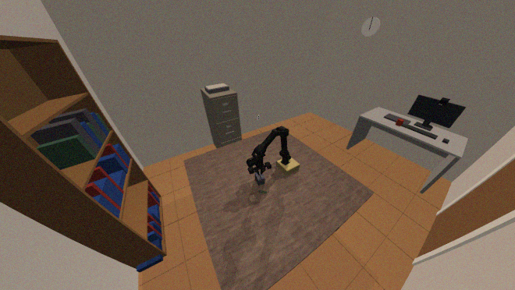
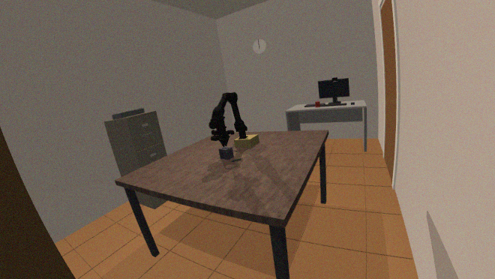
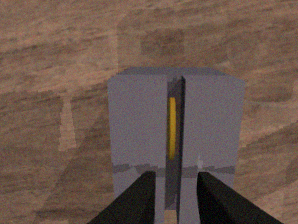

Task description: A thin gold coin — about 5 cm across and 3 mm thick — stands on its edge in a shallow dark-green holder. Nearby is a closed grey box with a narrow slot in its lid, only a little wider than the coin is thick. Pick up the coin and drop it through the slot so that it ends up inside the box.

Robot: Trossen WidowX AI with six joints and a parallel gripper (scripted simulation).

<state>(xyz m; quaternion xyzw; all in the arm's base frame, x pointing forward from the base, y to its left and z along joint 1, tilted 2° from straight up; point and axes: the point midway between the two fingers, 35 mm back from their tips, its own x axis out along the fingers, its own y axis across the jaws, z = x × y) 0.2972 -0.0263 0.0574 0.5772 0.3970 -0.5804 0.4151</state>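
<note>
"Where's the coin?"

"In the middle of the wrist view: one gold coin (image 3: 172,127), edge-on in the one slot (image 3: 173,192) of the grey box (image 1: 260,179) (image 2: 226,153) (image 3: 137,115). It shows as a thin upright strip, within the slot's outline and shorter than the slot. How deep it sits, I can't tell."

"And the tool?"

"The tool (image 1: 258,174) (image 2: 224,145) (image 3: 176,180) is partly open, a modest gap between its two fingers, and has hold of nothing. They're at the bottom of the wrist view, over the near part of the lid."

"How many containers on the tabletop (image 1: 273,226) (image 2: 210,187) (image 3: 50,40)?"

"One box, plus one green holder (image 1: 263,192) (image 2: 237,160) just beside it, below and right of the box in the top view. The holder is too small there to make out its inside."

"Anything around the room?"

"One bookcase (image 1: 39,195) fills the left of the top view, with green, grey and blue items on an upper shelf and blue and red ones lower down. One filing cabinet (image 1: 207,117) (image 2: 116,146) stands left of centre, its drawers shut. At the right there's one desk (image 1: 374,114) (image 2: 296,109) with one red mug (image 1: 399,122) (image 2: 317,104); its inside is too small to read."
</note>
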